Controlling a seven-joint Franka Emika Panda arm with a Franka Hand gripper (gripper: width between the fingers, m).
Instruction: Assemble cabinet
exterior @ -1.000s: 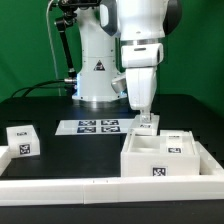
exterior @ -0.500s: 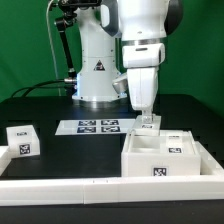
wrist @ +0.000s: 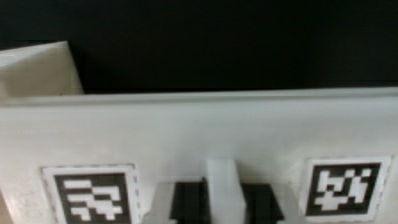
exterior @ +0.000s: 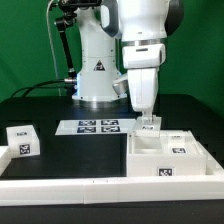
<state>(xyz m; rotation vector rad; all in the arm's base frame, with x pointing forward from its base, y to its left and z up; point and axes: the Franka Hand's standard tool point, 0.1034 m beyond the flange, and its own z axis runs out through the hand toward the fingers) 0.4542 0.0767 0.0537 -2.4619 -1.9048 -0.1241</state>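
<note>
Since half a second ago the cabinet (exterior: 145,160) has slid a little toward the exterior view's right, but the gripper (exterior: 150,121) has not shifted with it; nothing else on the table has changed place.

Nearest the exterior camera, a long white rail (exterior: 60,190) runs across the front of the black table (exterior: 70,150). Just behind it, on the exterior view's right, sits the cabinet: an open white box with low walls, one square tag on its front face and another on a block inside it. Its front wall lies close against the rail. On the exterior view's left, well apart from the cabinet, a small white tagged cube (exterior: 20,140) rests on the table.

The gripper points straight down at a separate white tagged piece at the cabinet's far edge and its tip meets that piece. In the wrist view that piece (wrist: 196,130) fills most of the picture, with a tag on either side and two dark fingertips (wrist: 183,203) flanking a narrow white strip between them. Whether the fingers are clamped on this strip or only resting against the piece I cannot tell.

Farther back, the marker board (exterior: 98,126) lies flat on the table, just beside the gripper on the exterior view's left. Behind it stands the arm's white base (exterior: 95,70).
</note>
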